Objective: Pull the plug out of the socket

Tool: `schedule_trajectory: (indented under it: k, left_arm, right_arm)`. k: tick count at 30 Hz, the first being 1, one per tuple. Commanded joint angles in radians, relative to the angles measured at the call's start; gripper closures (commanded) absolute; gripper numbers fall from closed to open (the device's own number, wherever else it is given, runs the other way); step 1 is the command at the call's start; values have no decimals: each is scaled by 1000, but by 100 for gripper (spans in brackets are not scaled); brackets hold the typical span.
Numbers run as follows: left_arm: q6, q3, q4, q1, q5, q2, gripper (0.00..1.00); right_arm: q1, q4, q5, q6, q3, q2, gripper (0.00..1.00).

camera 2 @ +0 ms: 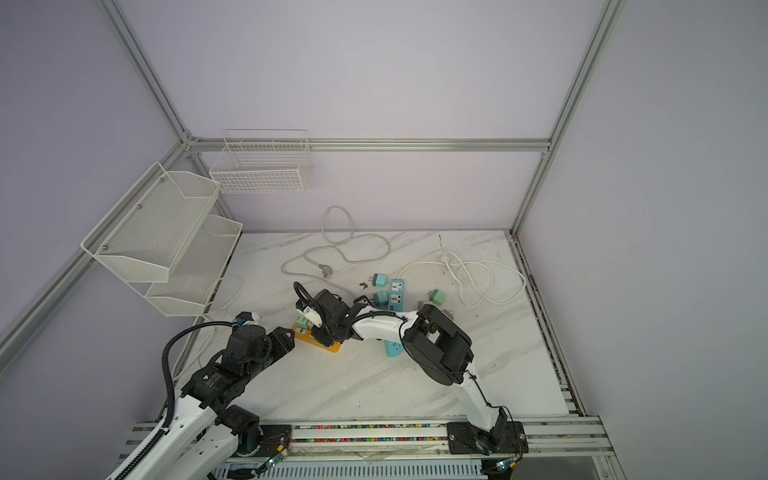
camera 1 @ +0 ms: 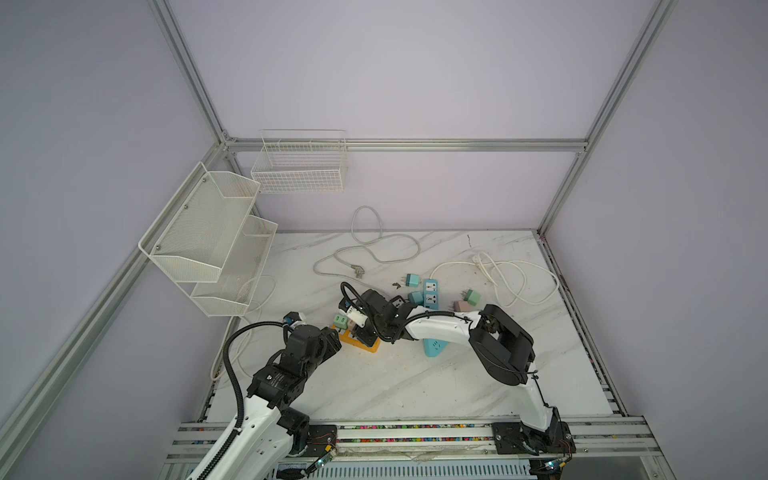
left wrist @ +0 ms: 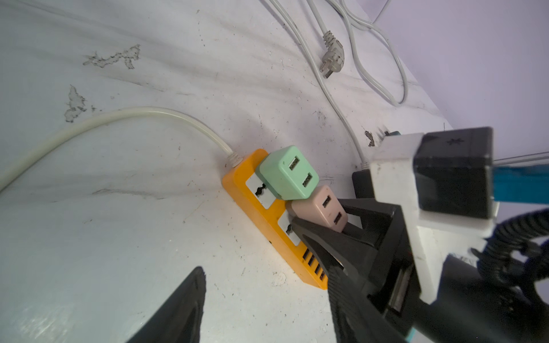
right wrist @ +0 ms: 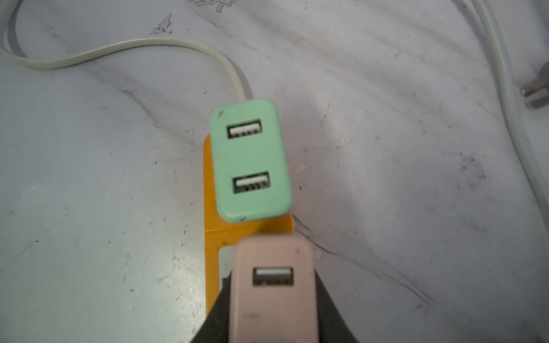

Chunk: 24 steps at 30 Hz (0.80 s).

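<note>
The right gripper (right wrist: 271, 279) is clamped on the pink plug (left wrist: 319, 209), which sits on the orange socket strip (left wrist: 237, 178) just beside a green plug (left wrist: 286, 173). The left gripper (left wrist: 264, 268) is held open near the strip's end. The strip is laid on a scuffed marble-patterned table (camera 1: 374, 382), enclosed by lilac walls (camera 1: 415, 83).

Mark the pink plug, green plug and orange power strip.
pink plug (right wrist: 273, 310): right wrist view, top face.
green plug (right wrist: 251, 157): right wrist view, between its USB ports.
orange power strip (left wrist: 236, 178): left wrist view, cord-end corner.
</note>
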Motion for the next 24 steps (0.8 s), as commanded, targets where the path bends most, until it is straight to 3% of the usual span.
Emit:
schedule_trajectory:
  k: [1, 12, 24]
  left_arm:
    - [-4, -42, 79, 6, 71, 30, 35]
    - [22, -78, 257, 4, 289, 186, 39]
    - [20, -137, 457, -18, 410, 277, 44]
  right_arm:
    - [6, 26, 87, 89, -76, -85, 86]
    - [10, 109, 182, 235, -288, -238, 87]
    - [23, 165, 147, 305, -342, -259, 87]
